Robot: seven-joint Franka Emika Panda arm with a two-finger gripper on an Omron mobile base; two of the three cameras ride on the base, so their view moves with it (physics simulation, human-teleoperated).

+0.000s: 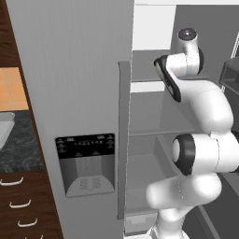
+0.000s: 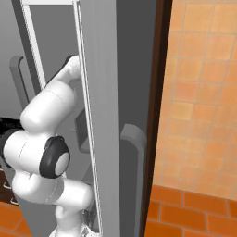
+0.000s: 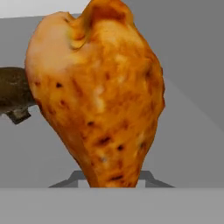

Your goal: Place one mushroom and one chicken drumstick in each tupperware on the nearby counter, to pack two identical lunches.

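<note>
The arm reaches into the open fridge [image 1: 154,140], between its two grey doors, because the food for the lunches sits on a shelf inside. In the hand view the chicken drumstick [image 3: 98,94] looms right in front of the camera, its narrow end running down between the two fingertips of the gripper [image 3: 114,177]; the jaws stand narrow, closed on that drumstick, which looks like a grasp taken at the slimmer part where the fingers can get around it. Just beside the drumstick, at its left in the hand view, a dark brown mushroom [image 3: 13,94] peeks out from behind it, apparently lying on the same grey shelf. The tupperware [image 1: 3,128] waits on the dark speckled counter [image 1: 18,147], to the left of the fridge in the left base view and well apart from the hand, so the drumstick has to be lifted out past the door [image 1: 79,107] and carried there. I judge this the first pick, with the packing not yet begun as far as can be seen.
</note>
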